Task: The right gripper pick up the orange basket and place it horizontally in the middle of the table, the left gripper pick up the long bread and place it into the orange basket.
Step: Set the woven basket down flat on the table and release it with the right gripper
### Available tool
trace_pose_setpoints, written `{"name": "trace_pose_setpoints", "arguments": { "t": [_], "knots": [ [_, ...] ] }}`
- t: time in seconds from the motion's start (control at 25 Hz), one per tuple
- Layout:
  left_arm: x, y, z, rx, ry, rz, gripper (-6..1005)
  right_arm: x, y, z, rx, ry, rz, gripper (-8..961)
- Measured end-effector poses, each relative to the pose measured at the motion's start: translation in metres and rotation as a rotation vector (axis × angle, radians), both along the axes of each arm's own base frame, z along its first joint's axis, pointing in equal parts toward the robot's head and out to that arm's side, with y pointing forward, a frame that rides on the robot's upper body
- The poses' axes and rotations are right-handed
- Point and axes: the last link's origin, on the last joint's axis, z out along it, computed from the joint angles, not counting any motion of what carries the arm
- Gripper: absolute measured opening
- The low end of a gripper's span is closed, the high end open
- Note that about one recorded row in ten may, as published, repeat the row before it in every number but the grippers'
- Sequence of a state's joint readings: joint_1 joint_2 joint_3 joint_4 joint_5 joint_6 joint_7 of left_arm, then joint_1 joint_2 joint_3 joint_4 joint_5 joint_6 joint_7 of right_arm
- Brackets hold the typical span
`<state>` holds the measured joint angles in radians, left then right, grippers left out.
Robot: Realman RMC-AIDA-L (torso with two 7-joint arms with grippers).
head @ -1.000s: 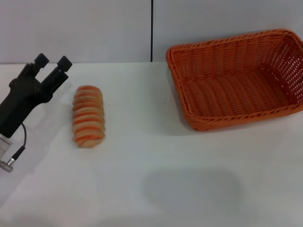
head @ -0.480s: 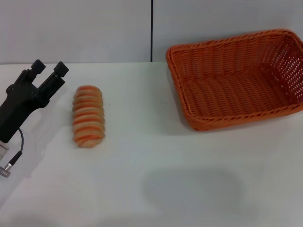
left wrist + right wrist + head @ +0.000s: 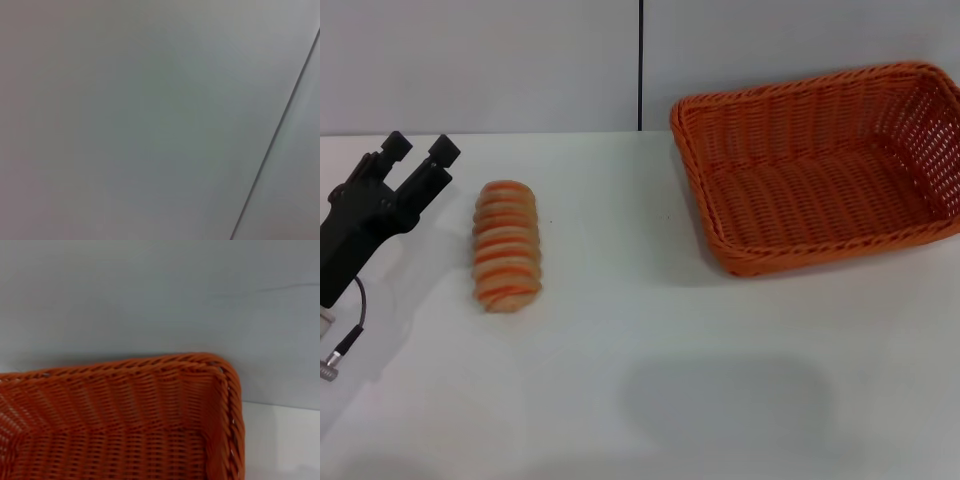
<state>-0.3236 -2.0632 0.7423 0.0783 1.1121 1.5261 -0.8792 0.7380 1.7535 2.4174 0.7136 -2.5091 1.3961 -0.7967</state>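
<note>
The long bread, tan with orange-brown stripes, lies lengthwise on the white table left of centre. Just to its left, my left gripper hovers open with nothing between its black fingers, its tips level with the loaf's far end and a short gap away. The orange basket stands empty at the back right of the table, reaching the frame edge. Its woven corner fills the lower part of the right wrist view. My right gripper shows in no view. The left wrist view holds only wall.
A grey-white wall with a dark vertical seam runs behind the table. A thin cable with a metal plug hangs below the left arm. Bare tabletop lies between the bread and the basket and across the front.
The left gripper has drifted slightly left and toward the frame edge, away from the bread. Bread and basket have not moved.
</note>
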Motion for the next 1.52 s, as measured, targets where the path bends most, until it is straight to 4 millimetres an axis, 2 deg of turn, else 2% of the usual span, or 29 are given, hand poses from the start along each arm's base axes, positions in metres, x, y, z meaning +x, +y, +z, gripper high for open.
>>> {"name": "trace_pose_setpoints", "arguments": {
  "t": [0.72, 0.92, 1.12, 1.32, 1.52],
  "knots": [
    [0.0, 0.001, 0.0, -0.001, 0.001, 0.0, 846, 0.011, -0.003, -0.03, 0.001, 0.001, 0.008, 484],
    [0.001, 0.001, -0.001, -0.002, 0.0, 0.001, 846, 0.015, -0.006, -0.032, 0.003, 0.005, 0.019, 304],
    [0.0, 0.002, -0.002, -0.005, 0.001, 0.008, 845, 0.015, -0.01, -0.034, 0.008, 0.043, 0.035, 173],
    [0.001, 0.003, -0.001, 0.0, 0.0, 0.004, 845, 0.008, -0.013, -0.029, 0.046, 0.124, 0.069, 172],
    [-0.001, 0.001, 0.003, 0.008, -0.009, 0.009, 846, -0.01, -0.025, -0.004, 0.178, 0.288, 0.176, 169]
  ]
}}
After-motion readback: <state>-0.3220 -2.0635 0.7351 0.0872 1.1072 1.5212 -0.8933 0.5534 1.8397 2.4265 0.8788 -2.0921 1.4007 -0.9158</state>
